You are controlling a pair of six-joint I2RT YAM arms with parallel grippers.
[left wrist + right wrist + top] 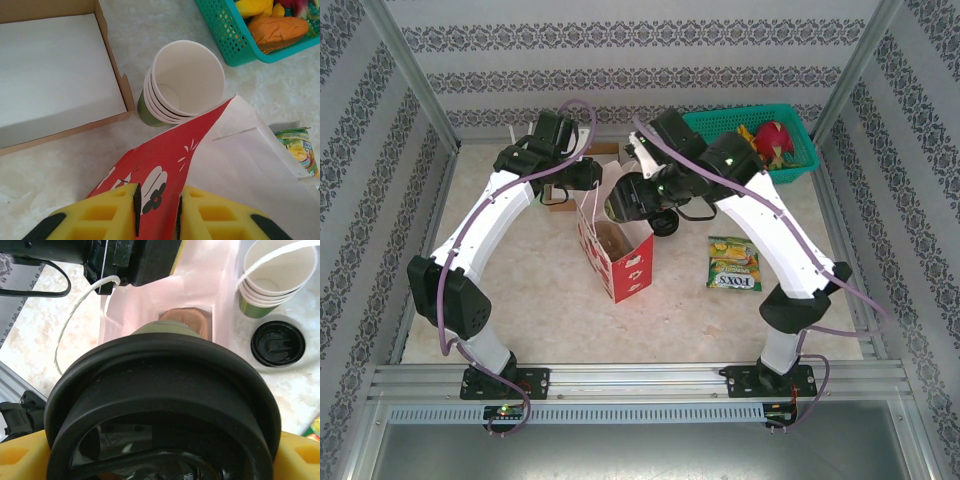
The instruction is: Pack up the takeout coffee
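The takeout coffee (160, 405) is a dark green cup with a round black lid. It lies tipped in my right gripper (160, 462), which is shut on it, with yellow fingertips (15, 457) at both sides. The cup (619, 204) hangs over the open mouth of a red paper bag (617, 258), whose pale inside (200, 287) lies below it. My left gripper (157, 215) is slightly open around the bag's top edge (165, 165) and holds the mouth open. It sits at the bag's far left corner (582, 182).
A lidless stack of green cups (185, 80) stands just behind the bag, with a loose black lid (278, 343) beside it. A shallow cardboard box (55, 70) lies to the left. A teal basket (760, 140) of toy food is back right, and a snack packet (733, 263) lies right of the bag.
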